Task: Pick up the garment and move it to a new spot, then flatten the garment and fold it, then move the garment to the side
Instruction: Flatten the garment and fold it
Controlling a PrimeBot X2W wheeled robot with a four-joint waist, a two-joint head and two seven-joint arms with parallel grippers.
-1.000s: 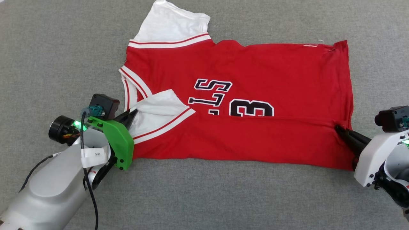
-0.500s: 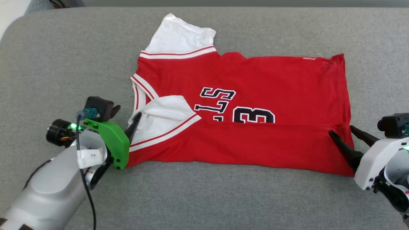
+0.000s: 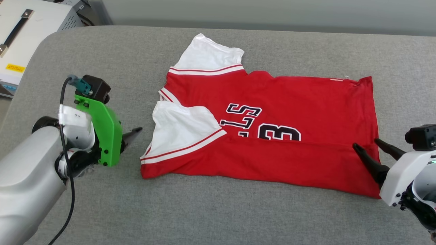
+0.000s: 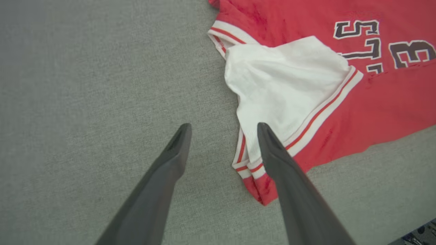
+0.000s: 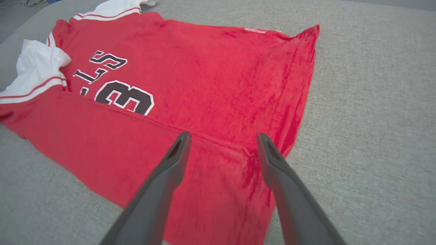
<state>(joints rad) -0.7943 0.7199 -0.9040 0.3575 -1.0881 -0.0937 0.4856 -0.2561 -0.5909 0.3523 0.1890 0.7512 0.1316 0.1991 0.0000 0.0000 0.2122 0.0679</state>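
The garment is a red jersey T-shirt lying sideways on the grey table, collar to the left and hem to the right. Its near long edge is folded up over the lower part of the black letters and the "3". One white sleeve lies folded onto the red front, and the other sticks out at the far side. My left gripper hangs open just left of the near sleeve, off the garment, holding nothing. My right gripper stands open over the hem's near corner, with red cloth below its fingers.
The grey padded table has a rounded far-left corner. Beyond that corner stands a white case with a dark handle. Bare grey surface runs along the near edge and to the left of the garment.
Both grippers have opened and let go of the garment. My left gripper has drawn back to the left, away from the sleeve. The head camera has shifted, bringing the table's far edge into view.
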